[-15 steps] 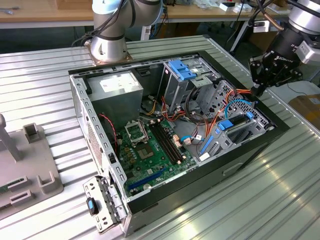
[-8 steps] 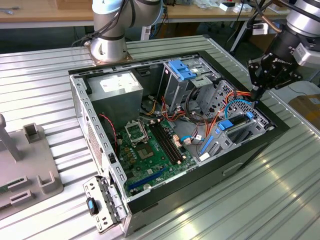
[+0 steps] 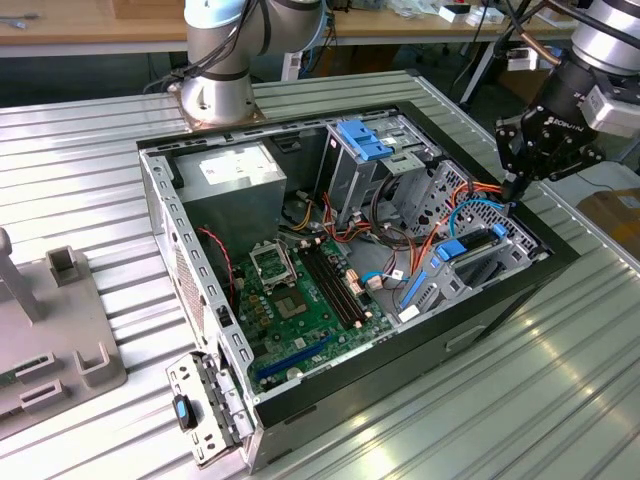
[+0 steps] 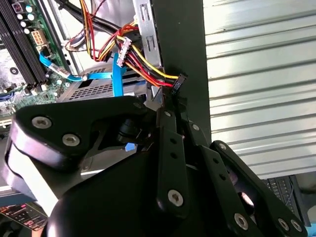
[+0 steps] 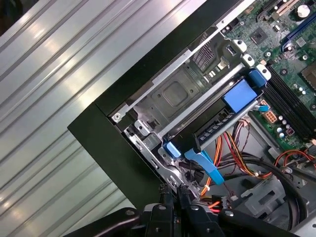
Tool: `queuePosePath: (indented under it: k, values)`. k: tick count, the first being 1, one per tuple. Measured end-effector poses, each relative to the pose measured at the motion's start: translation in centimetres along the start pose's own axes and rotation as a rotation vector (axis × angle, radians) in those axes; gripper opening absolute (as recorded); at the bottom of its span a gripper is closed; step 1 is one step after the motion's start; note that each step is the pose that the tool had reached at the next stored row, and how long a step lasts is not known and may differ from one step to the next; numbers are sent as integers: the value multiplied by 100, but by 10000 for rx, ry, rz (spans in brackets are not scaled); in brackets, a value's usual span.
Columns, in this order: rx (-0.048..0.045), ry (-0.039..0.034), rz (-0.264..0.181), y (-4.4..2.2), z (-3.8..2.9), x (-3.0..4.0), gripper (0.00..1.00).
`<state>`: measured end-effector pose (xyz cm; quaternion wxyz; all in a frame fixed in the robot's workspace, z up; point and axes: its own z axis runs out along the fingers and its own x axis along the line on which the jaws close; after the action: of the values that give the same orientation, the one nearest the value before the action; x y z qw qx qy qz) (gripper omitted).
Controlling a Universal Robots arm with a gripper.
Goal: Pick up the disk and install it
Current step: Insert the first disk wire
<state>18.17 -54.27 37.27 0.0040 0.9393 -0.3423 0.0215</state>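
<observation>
Bright even light, with white glare streaking the ribbed table (image 5: 54, 69).

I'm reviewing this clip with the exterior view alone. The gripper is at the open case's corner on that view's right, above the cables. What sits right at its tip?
Observer: In the second wrist view the gripper is right by a black connector on red, yellow and black wires. I cannot tell if they touch.
Operator: What lies on the motherboard side of it?
Observer: A flat blue cable crosses a grey perforated metal part.
Operator: And the bay at that corner?
Observer: In the first wrist view a stamped grey metal panel lies between the case's black edge and a black ribbed bar.
</observation>
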Motion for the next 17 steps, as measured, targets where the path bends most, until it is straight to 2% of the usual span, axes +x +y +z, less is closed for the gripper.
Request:
queuePosePath:
  k: [4, 8, 11, 13, 17]
  values:
    - [19, 18, 0, 109, -5, -106, 16]
    - [34, 35, 4, 165, -8, -169, 16]
    - [56, 61, 11, 235, -12, -252, 16]
    - [61, 68, 15, 257, -14, -278, 16]
    - [62, 70, 24, 259, -13, -281, 16]
